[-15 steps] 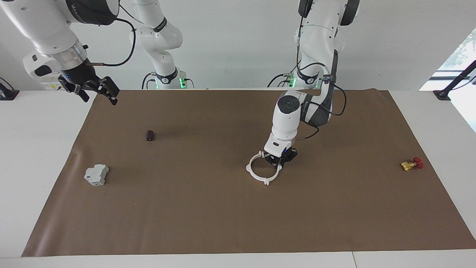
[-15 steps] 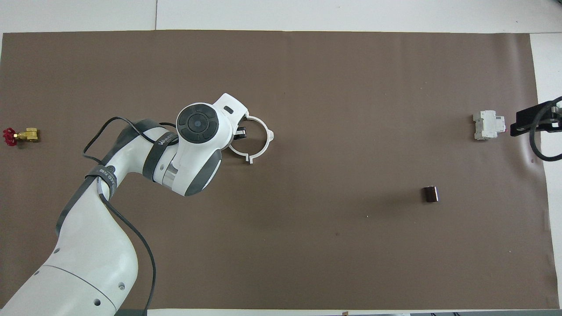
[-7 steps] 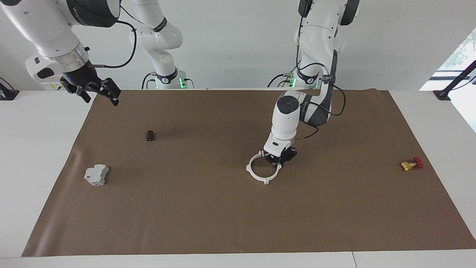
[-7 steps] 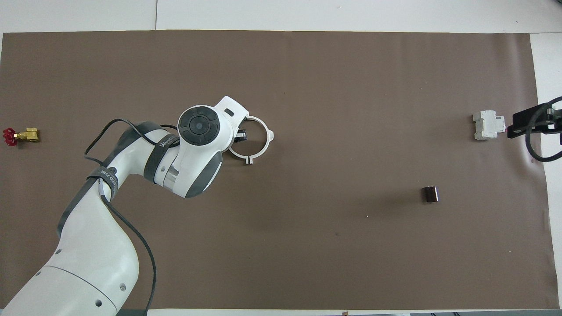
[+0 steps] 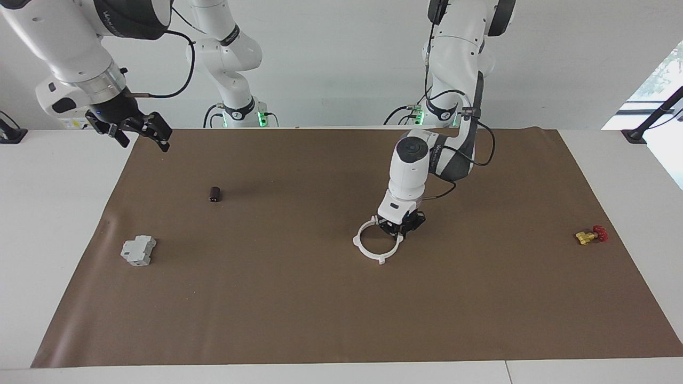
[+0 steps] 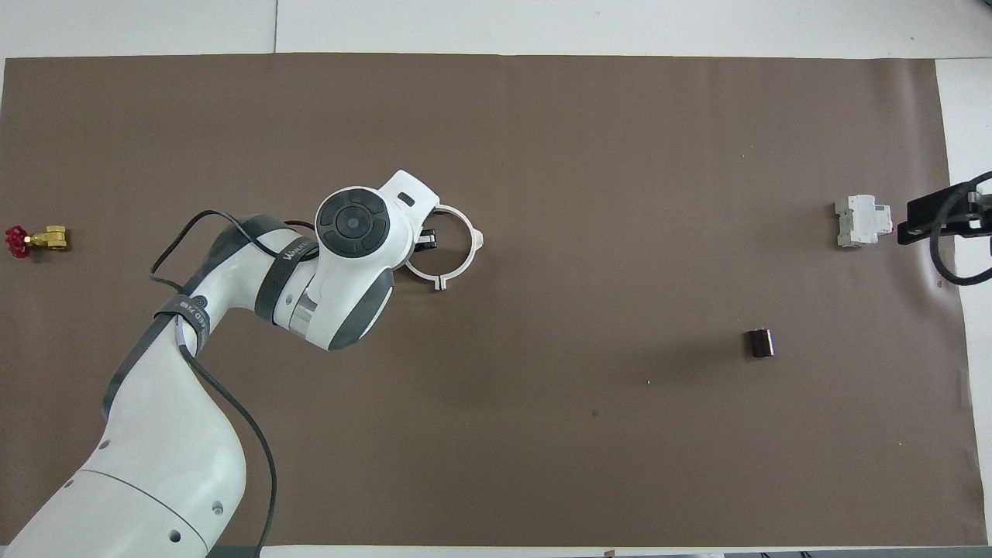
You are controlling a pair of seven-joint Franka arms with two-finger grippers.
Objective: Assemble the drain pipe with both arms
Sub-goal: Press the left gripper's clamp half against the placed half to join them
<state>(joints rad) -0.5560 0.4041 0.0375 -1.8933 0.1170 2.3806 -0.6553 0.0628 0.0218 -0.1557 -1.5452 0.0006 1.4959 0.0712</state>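
Note:
The drain pipe (image 5: 367, 254) lies on the brown mat as one white ring with small tabs, near the middle of the table; it also shows in the overhead view (image 6: 465, 263). My left gripper (image 5: 397, 230) is down at the ring's rim on the side toward the left arm's end, shut on it; in the overhead view (image 6: 425, 239) the wrist covers most of it. My right gripper (image 5: 141, 133) is open and empty, held up over the mat's edge at the right arm's end, and shows at the overhead view's edge (image 6: 930, 219).
A grey blocky box (image 5: 139, 250) (image 6: 859, 221) and a small dark cylinder (image 5: 215, 194) (image 6: 760, 342) lie toward the right arm's end. A brass valve with a red handle (image 5: 589, 234) (image 6: 35, 240) lies at the left arm's end.
The left arm's wrist and the ring have hardly moved. The right gripper has hardly moved in the air.

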